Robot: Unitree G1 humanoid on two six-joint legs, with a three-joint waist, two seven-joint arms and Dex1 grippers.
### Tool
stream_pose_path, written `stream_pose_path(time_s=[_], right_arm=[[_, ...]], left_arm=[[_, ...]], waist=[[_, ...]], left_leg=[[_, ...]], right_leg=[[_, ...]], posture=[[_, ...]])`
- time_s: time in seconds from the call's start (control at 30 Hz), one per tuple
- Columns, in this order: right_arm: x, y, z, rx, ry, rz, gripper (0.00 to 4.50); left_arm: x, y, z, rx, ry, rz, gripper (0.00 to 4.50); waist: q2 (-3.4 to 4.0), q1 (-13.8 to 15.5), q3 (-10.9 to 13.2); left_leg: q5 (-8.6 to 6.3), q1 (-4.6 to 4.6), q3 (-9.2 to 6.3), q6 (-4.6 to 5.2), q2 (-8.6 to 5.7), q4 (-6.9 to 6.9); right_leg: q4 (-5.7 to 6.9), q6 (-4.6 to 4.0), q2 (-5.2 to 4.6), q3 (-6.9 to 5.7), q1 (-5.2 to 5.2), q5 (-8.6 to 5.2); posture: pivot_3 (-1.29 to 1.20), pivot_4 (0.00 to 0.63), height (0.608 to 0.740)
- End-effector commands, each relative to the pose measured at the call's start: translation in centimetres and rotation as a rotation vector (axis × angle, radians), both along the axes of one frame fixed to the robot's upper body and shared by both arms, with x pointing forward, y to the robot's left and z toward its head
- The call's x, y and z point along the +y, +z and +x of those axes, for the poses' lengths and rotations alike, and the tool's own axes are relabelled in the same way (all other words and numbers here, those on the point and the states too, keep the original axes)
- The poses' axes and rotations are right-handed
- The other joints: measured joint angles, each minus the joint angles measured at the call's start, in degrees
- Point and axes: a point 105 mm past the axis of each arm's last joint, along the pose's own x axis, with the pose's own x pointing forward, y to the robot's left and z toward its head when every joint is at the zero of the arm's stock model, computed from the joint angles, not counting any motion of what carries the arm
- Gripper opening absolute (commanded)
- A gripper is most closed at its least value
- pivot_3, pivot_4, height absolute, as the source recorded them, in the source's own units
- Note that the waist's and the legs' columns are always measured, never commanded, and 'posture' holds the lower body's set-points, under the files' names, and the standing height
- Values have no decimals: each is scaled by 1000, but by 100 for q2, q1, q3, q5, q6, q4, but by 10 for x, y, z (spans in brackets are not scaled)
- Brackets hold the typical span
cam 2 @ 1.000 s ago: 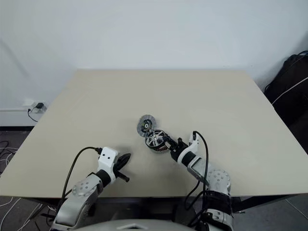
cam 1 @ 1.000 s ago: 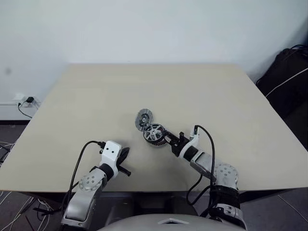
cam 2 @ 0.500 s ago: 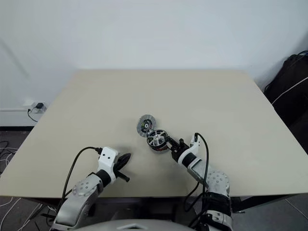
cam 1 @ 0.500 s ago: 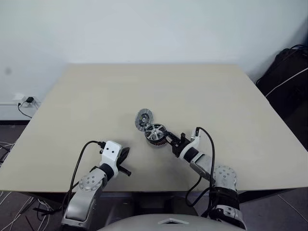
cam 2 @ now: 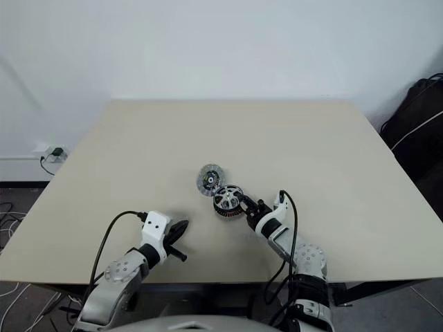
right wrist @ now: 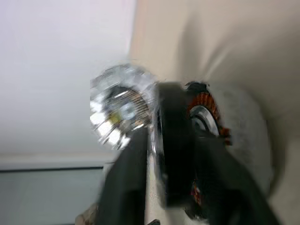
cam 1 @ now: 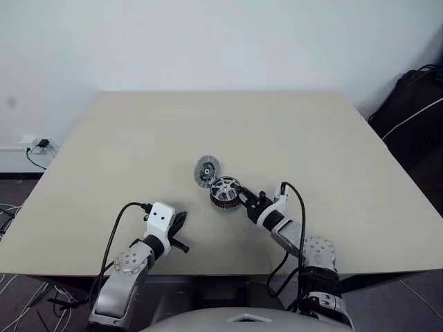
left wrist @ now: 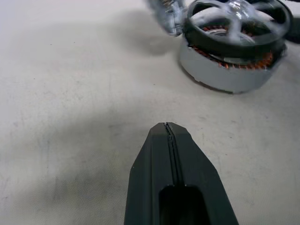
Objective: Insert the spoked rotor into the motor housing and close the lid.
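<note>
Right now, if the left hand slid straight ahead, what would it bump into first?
Probably the motor housing with the spoked rotor sitting on it; bare table lies between, though depth is hard to judge.

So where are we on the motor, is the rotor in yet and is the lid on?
The spoked rotor sits on top of the motor housing, copper windings visible under its rim, so it may not be fully seated. The right gripper is at the housing's edge, fingers either side of the rotor's rim. The lid lies beside the housing, not yet fitted. The left gripper is shut, apart from the parts.
</note>
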Motion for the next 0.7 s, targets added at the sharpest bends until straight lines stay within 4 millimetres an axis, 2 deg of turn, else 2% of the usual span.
stream_pose_path(time_s=[0.03, 0.13, 0.43, 0.57, 0.7], right_arm=[[-4, 7, 4, -27, -12, -8, 2722], [-12, 9, 3, -34, -21, -31, 3696], [-38, 22, -1, -68, -64, -153, 3696], [-42, 30, 1, -89, -86, -338, 3696], [-27, 55, 8, -303, -50, -727, 2703]], left_arm=[[-5, 16, 6, -67, -6, -20, 0], [-5, 16, 6, -65, -6, -22, 0], [-8, 12, 6, -58, -12, -30, 0], [-10, 12, 6, -57, -20, -35, 0], [-14, 12, 7, -59, -32, -40, 0]], waist=[[-4, -6, -3], [-10, -3, -8], [-10, 34, -8], [-1, 9, -2], [1, 5, 0]], left_leg=[[0, 0, 0, 0, 0, 0], [-3, 4, 0, 5, 0, 1], [0, -1, 1, 0, -4, 0], [0, -4, 1, 0, -2, -5], [-1, -3, 1, 1, -1, -4]], right_leg=[[0, 0, 0, 0, 0, 0], [0, 1, -2, 0, 4, -1], [-4, 1, -8, 1, 1, 0], [-2, -3, -5, 2, -5, -3], [0, 1, -3, 0, -5, -7]], posture=[[0, 0, 740], [0, 0, 740], [0, 0, 740], [0, 0, 740], [0, 0, 740]])
